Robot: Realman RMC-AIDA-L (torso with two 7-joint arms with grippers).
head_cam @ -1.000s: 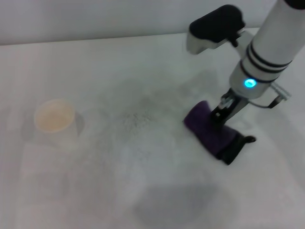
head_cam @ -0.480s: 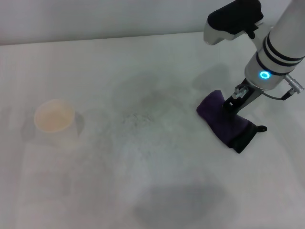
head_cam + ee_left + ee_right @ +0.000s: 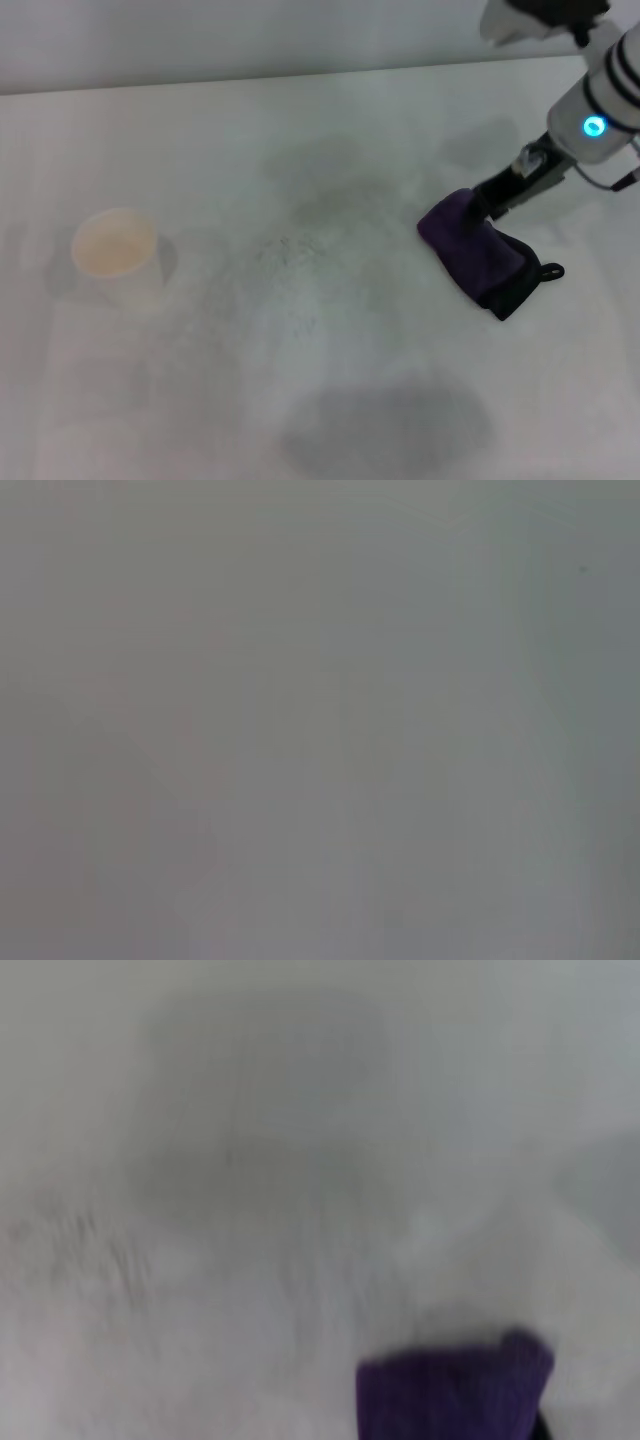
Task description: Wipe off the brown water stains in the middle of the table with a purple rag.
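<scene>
The right gripper (image 3: pixel 487 205) is letting go of the small dark purple rag (image 3: pixel 477 252), which rests on the white matte table (image 3: pixel 300 380); no readable writing.

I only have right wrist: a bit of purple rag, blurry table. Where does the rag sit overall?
Observer: In the head view the rag lies on the right side of the table, with the right gripper at its far end.
Operator: Any brown stain showing mid-table?
Observer: None that I can see, only grey specks.
Operator: Anything else out there?
Observer: A paper cup stands upright far to the left, well apart from the rag. The left arm is not in the head view.
</scene>
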